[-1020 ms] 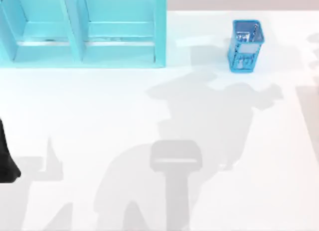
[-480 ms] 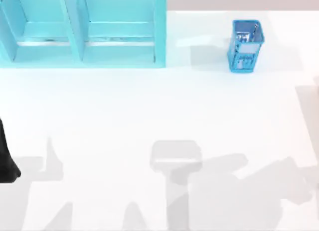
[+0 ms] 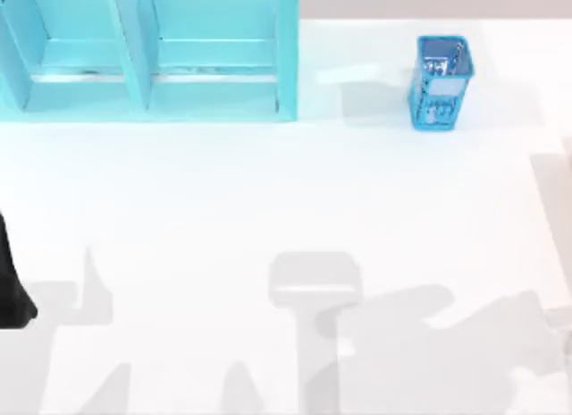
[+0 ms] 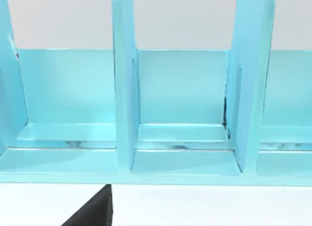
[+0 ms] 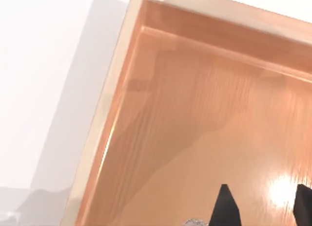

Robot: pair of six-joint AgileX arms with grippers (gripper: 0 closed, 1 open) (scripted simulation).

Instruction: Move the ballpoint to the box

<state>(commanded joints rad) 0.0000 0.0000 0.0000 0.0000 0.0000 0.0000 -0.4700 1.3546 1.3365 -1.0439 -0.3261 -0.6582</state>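
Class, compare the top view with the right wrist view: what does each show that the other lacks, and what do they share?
Top view: the turquoise shelf unit, the blue basket and the parked left arm at the table's left edge. Right wrist view: the copper box, with the right gripper open over it. Shared: the white table.

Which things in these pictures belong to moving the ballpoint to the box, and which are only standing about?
For the job:
copper box
right gripper, above the box, fingers apart

Only standing about:
light blue shelf unit
small blue basket
left arm, parked at the table's left edge
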